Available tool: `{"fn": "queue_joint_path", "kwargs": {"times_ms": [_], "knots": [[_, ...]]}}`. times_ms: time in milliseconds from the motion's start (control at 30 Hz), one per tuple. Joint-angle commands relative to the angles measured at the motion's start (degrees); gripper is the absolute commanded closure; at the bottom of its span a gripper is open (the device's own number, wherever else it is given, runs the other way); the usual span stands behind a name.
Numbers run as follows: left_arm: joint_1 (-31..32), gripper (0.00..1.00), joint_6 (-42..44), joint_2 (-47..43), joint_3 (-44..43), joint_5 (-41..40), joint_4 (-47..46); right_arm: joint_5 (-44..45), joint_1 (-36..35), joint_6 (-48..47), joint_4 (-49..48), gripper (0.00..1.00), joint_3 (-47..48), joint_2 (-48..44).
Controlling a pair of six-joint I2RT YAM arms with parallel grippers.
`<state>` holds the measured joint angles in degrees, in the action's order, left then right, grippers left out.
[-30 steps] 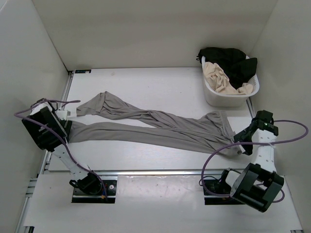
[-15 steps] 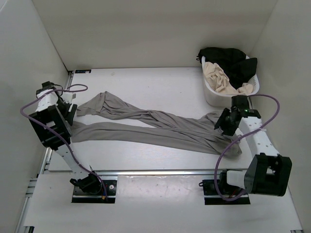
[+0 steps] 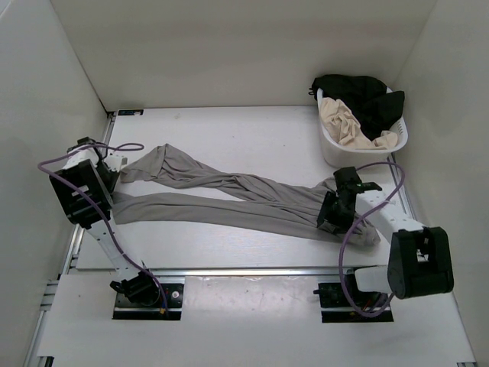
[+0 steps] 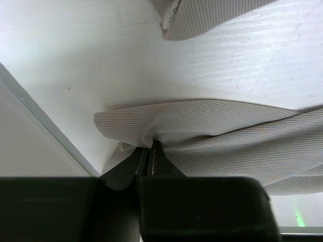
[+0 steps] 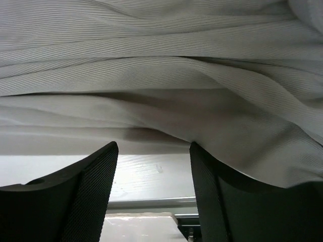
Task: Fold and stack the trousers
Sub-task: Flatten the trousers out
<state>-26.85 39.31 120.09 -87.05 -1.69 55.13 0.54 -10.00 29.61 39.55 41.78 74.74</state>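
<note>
No fold yet: trousers [image 3: 229,195] flat mid-frame. Left gripper [image 4: 150,151] pinches leg cuff; right gripper [image 5: 154,147] spread at waist, gripping nothing.

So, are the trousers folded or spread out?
Spread out: the trousers lie full length on the table, legs outstretched; left gripper shut on a leg end, right gripper open by the waist.

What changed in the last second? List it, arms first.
The left gripper edged right to the leg ends and shut on one cuff of the trousers. The right gripper swung left from beside the waist to over it, jaws open and holding nothing. The trousers lie spread out as before. The basket and its clothes are unchanged.
</note>
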Motion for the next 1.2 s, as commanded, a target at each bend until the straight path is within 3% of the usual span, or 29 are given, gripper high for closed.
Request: {"fn": "queue_joint_path", "kwargs": {"times_ms": [0,67,100,133,267,667,733,800,867,1000,1167], "knots": [[0.0,0.86,-2.3,-1.3,-0.7,4.3,-1.2,3.8,-1.5,1.2,-0.3,0.45,-0.1,3.6],[0.0,0.86,-2.8,-3.5,-2.1,4.9,-1.2,5.2,-2.0,1.2,0.4,0.64,0.4,6.9],[0.0,0.86,-3.9,-4.2,-3.6,4.9,-1.2,6.6,-2.0,1.2,1.0,0.88,1.0,7.7],[0.0,0.86,-4.7,-5.0,-3.7,4.9,-2.4,8.4,-1.3,2.1,2.8,0.99,1.0,7.7],[0.0,0.86,-5.7,-11.5,-4.5,5.4,-8.9,9.9,2.4,2.7,2.3,1.00,1.0,4.0],[0.0,0.86,-11.4,-12.1,-10.0,11.7,-10.1,10.2,6.0,-2.0,4.0,1.00,-0.2,-3.5],[0.0,0.77,-10.8,-10.9,-10.0,11.2,-10.1,8.5,6.5,-4.5,3.4,1.00,0.5,-3.5],[0.0,0.77,-10.7,-9.7,-10.0,10.7,-9.3,6.9,6.5,-6.1,2.9,0.91,1.9,-3.5],[0.0,0.86,-10.7,-9.7,-10.0,11.4,-8.4,6.3,6.5,-7.7,2.4,0.73,3.1,-4.2],[0.0,0.86,-8.1,-14.1,-7.7,9.9,-8.4,2.5,6.5,-8.3,2.4,0.39,5.8,-3.8],[0.0,0.86,-4.9,-16.4,-4.7,5.3,-8.4,0.8,5.4,-8.3,0.6,0.36,2.9,0.3]]}}
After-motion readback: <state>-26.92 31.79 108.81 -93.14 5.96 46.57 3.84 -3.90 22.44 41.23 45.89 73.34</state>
